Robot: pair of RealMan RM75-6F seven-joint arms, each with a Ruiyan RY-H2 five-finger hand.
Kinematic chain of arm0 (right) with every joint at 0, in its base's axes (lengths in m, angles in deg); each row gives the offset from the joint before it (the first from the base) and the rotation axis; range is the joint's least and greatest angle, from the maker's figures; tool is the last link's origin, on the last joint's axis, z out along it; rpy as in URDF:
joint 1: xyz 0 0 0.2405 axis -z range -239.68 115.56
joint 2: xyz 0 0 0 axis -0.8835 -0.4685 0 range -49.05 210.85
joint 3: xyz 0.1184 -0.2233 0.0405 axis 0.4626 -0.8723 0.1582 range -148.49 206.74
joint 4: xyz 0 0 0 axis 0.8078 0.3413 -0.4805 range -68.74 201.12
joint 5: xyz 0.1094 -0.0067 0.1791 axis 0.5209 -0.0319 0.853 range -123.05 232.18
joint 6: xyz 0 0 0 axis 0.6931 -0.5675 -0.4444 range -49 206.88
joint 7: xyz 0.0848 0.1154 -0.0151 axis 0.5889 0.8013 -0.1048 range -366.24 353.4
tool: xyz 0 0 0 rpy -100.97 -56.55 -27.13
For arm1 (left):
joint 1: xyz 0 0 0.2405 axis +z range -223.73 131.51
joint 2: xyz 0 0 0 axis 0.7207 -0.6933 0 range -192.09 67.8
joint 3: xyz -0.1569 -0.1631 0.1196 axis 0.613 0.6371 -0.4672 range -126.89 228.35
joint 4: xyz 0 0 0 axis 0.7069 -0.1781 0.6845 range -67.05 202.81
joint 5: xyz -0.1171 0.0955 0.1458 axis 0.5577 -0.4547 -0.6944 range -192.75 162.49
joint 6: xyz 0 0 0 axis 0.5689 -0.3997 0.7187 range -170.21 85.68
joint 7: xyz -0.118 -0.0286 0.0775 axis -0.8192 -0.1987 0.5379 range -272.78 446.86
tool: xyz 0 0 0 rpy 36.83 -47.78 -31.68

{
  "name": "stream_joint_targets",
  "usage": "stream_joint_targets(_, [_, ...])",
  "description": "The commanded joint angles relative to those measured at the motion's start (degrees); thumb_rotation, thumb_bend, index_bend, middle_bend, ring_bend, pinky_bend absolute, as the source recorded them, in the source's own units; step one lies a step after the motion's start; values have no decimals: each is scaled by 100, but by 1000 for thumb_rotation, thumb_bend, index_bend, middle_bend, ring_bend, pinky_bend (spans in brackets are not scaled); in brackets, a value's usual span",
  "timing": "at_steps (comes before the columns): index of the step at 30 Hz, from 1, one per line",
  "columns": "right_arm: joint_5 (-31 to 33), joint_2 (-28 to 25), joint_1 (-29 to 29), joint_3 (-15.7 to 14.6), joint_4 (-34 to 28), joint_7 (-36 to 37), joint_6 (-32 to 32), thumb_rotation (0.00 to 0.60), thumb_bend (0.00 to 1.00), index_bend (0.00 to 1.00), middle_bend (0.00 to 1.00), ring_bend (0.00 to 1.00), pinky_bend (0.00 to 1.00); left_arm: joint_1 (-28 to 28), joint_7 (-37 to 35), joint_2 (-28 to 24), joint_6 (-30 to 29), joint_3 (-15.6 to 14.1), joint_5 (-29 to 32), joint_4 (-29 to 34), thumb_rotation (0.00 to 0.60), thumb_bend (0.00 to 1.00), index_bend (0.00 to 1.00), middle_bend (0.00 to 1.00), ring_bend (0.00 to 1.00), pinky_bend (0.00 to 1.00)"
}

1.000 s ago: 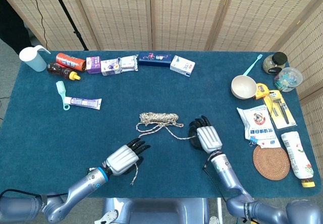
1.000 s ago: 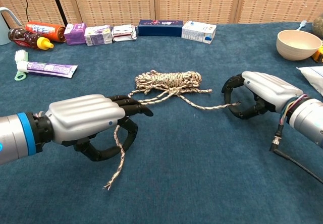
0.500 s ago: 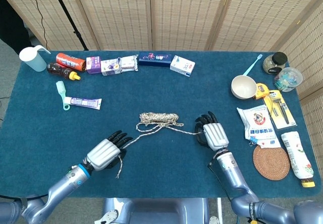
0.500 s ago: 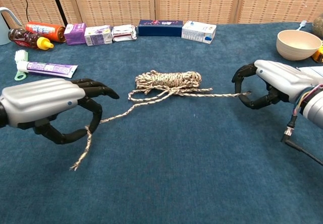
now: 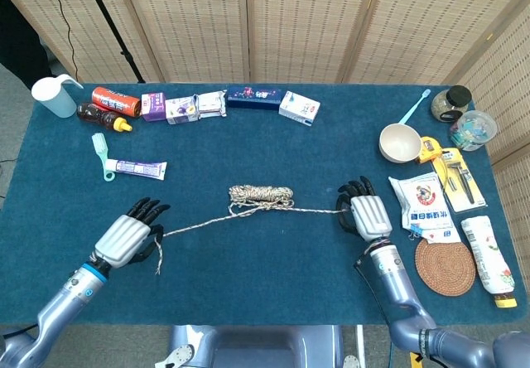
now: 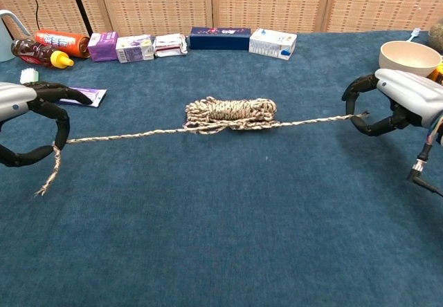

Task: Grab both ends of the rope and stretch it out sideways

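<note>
A speckled beige rope [image 5: 261, 195] [image 6: 230, 110] lies coiled at the table's middle, with a strand running out taut to each side. My left hand [image 5: 126, 239] [image 6: 28, 124] pinches the left strand near its end, and a short tail [image 6: 48, 175] hangs below the fingers. My right hand [image 5: 366, 215] [image 6: 394, 101] pinches the right end of the rope at its fingertips. Both strands lie almost straight along the cloth.
A toothpaste tube [image 5: 137, 167] and green brush [image 5: 101, 147] lie behind my left hand. Boxes and bottles [image 5: 199, 105] line the far edge. A bowl [image 5: 400, 142], white packets [image 5: 424, 205] and a cork coaster [image 5: 445, 265] sit close to my right hand.
Both hands have moved apart sideways, the left further left and the right further right. The strands have pulled straight and taut out of the coil.
</note>
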Motion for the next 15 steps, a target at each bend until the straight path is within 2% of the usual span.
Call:
stream_joint_targets(1, [15,-17,13,7,15,10,7,600,553,641,289,166,0,57,-80,-42,-24,36,69,-64,600,494,653,124,41,0])
stream_joint_targets(15, [173,-204,137,90,112,41,94,600,554,642,289,166,0,346,-421,-222,-79,246,485,-420,600,495,653,125,41,0])
